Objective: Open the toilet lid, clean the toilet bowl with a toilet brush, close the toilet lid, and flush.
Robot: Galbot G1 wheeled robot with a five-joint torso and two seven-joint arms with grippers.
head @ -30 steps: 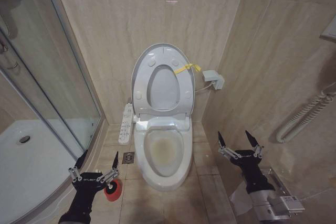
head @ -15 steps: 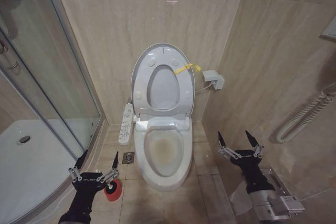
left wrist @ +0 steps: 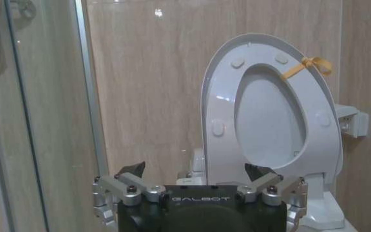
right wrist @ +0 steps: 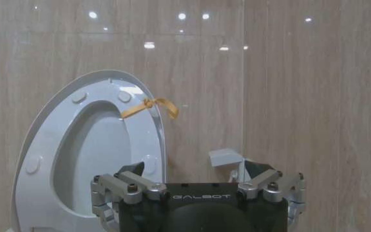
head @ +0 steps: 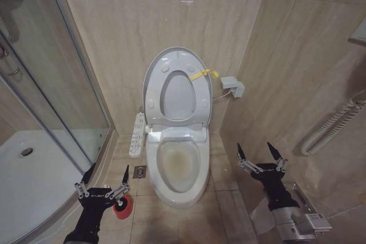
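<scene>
A: Head view, left to right: shower tray (head: 28, 175), glass door (head: 68, 84), left gripper (head: 104, 185) low with its 2 fingers spread wide and empty, over the red cup (head: 123, 207).

B: And the brush?

A: I cannot make out a handle there.

B: Centre?

A: Lid (head: 177, 55) and seat (head: 178, 92) both stand upright against the wall; a yellow ribbon (head: 205, 74) hangs at the edge. The bowl (head: 176, 167) is open, brownish stain inside.

B: Handling?

A: Likely stiff, light, glossy plastic, slippery; the ribbon or rim looks the best hold. Ceramic is hard and brittle.

B: Right?

A: Right gripper (head: 261, 156), fingers wide, empty, near the wall. Tiled floor (head: 171, 221), tight alcove.
</scene>
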